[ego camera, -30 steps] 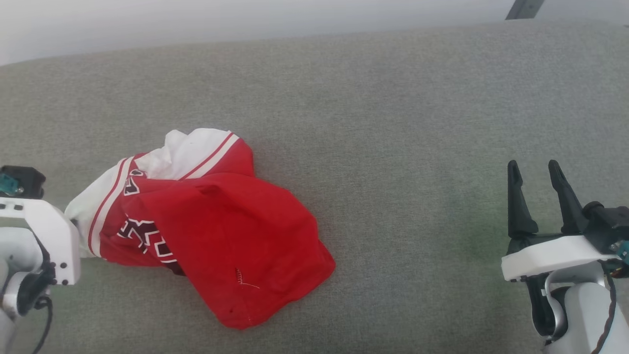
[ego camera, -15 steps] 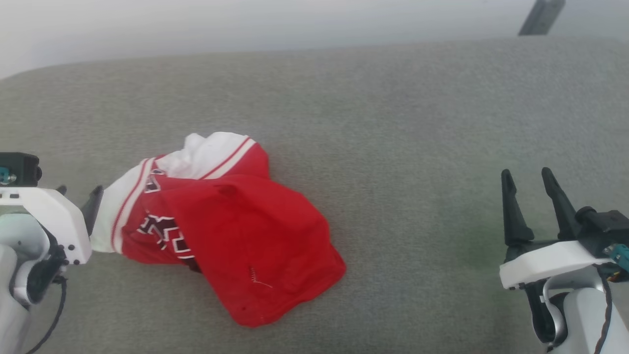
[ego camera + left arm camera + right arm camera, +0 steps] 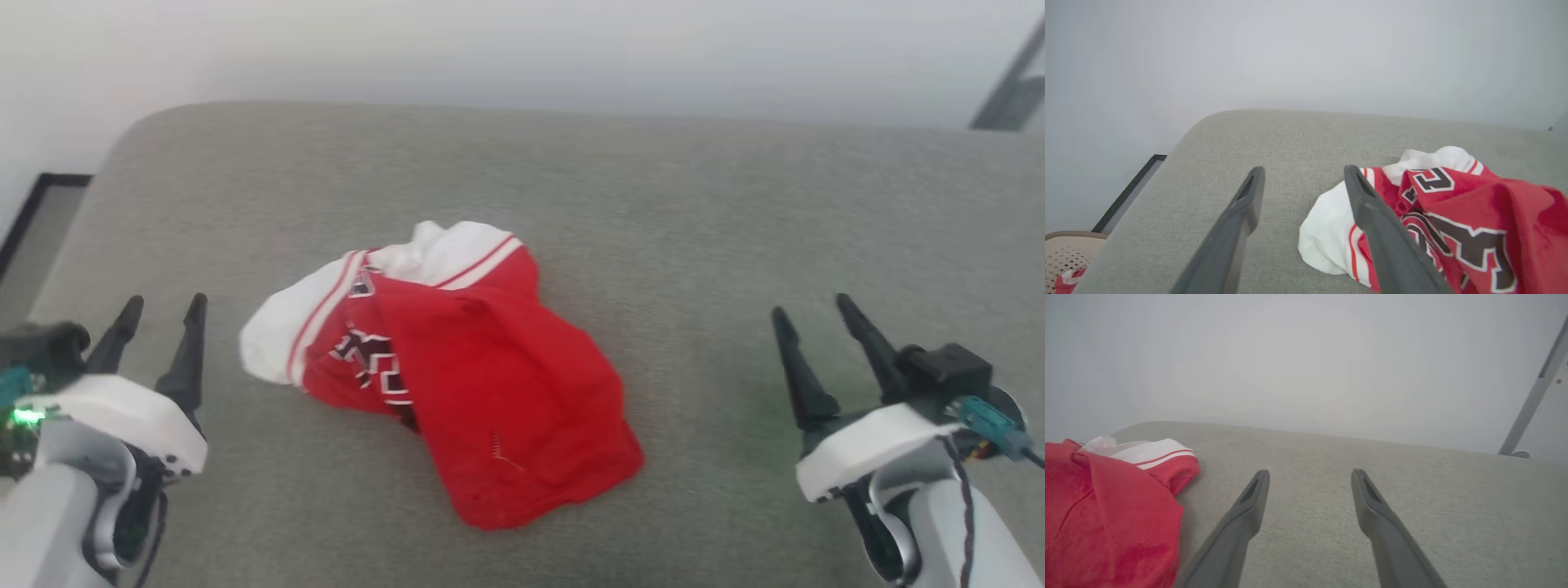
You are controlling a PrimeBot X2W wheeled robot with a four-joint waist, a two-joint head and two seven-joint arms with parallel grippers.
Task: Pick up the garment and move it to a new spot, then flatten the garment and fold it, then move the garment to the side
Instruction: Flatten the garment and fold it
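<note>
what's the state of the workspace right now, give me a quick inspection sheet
surface: grey woven fabric cushion top, flat, no stains seen
job's things: bright red soft fabric garment with white panel and dark lettering, crumpled in a heap left of centre, not flattened or folded
clutter: pale perforated basket off the surface's left end, a small red and white cloth in it
grippers: left end effector open, empty, apart from the garment; right end effector open, empty, over bare cushion
cables: thin dark cable along the right wrist
surroundings: plain pale wall; slanted grey metal bar at upper right
</note>
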